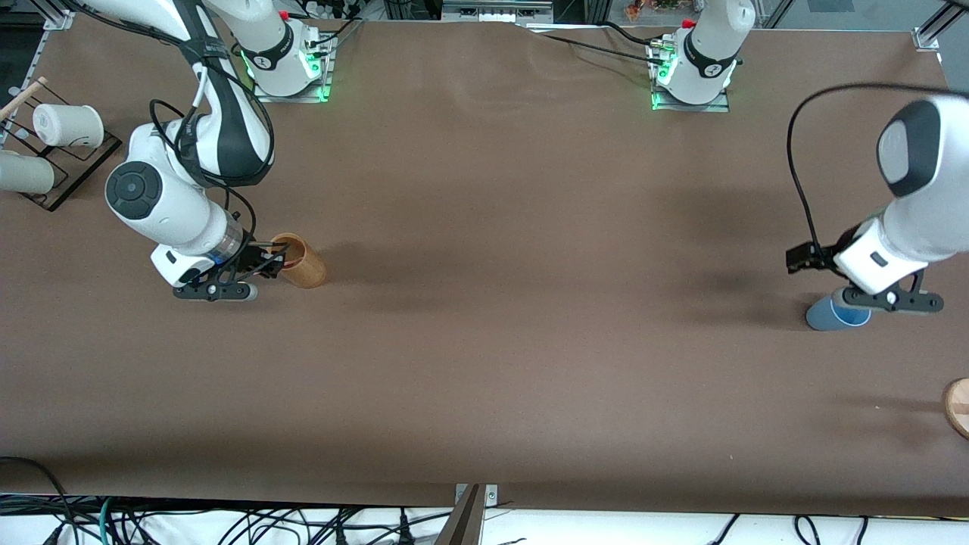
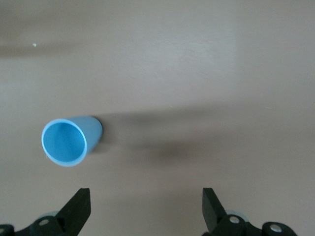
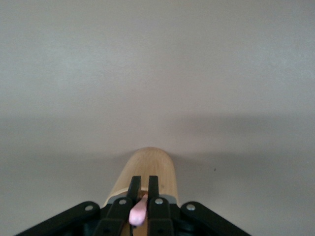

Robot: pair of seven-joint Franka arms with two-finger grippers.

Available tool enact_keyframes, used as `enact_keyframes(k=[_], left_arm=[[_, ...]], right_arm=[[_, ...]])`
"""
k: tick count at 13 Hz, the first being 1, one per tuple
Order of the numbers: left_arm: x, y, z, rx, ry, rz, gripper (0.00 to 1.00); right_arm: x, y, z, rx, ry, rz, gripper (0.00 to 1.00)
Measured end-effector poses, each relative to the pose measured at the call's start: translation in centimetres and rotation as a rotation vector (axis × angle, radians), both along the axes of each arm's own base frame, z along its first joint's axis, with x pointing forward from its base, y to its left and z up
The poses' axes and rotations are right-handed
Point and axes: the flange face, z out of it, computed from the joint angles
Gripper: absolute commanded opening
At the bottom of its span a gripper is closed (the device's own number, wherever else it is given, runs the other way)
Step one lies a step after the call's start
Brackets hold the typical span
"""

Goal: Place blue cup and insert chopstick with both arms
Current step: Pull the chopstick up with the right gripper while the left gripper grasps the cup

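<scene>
I am watching the right pincer (image 1: pixel 266 265) sitting just over the mouth of the tan wooden holder (image 1: pixel 301 261), which is standing on the brown desk (image 1: pixel 484 303) near the right arm's end. In the right wrist view its fingers (image 3: pixel 134 189) are squeezing tight on the pink chopstick (image 3: pixel 138 211), and I am seeing only the stick's rounded pink end poking out between them. The rest of the stick is hiding in the holder, so I cannot tell for sure which way its long side is running. The left pincer (image 1: pixel 859 299) is hanging over the blue cup (image 1: pixel 833 314) near the left arm's end of the desk. Its fingers (image 2: pixel 78 209) are standing wide apart and are holding nothing. The blue cup is standing upright on the desk with its open round mouth facing up, so its long side is pointing straight up and down. In the left wrist view the cup (image 2: pixel 69 140) is sitting off to one side of the gap between the fingers, not touching them. The cup and the holder are well apart. A round wooden piece (image 1: pixel 958 405) is peeking in at the desk's edge, nearer to the front camera than the cup.
</scene>
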Motion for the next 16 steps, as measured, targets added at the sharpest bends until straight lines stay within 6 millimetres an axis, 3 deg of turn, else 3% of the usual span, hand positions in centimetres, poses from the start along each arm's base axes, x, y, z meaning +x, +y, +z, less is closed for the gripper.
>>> enact_keyframes(k=[2,4,7,9,11,16], left_arm=[[1.1,2.7,-3.9,0.006,-0.010,-0.005,1.00],[1.8,5.1,-6.6,0.011,-0.028,-0.024,1.00],[1.8,7.8,-8.5,0.013,-0.036,-0.040,1.00],[2.0,8.4,-9.1,0.015,-0.044,-0.042,1.00],[1.9,8.8,-10.2,0.011,-0.032,-0.035,1.00],[1.3,9.1,-12.6,0.003,0.009,-0.027,0.99]], right_arm=[[0.7,0.6,3.7,-0.001,0.041,0.011,0.00],[1.3,1.0,8.9,-0.001,0.069,0.021,0.00],[1.1,2.1,16.3,0.001,0.097,0.050,0.00],[0.5,2.9,20.5,0.002,0.104,0.070,0.00],[0.0,3.3,22.4,0.001,0.111,0.080,0.00],[-0.2,3.3,22.7,-0.002,0.125,0.082,0.00]])
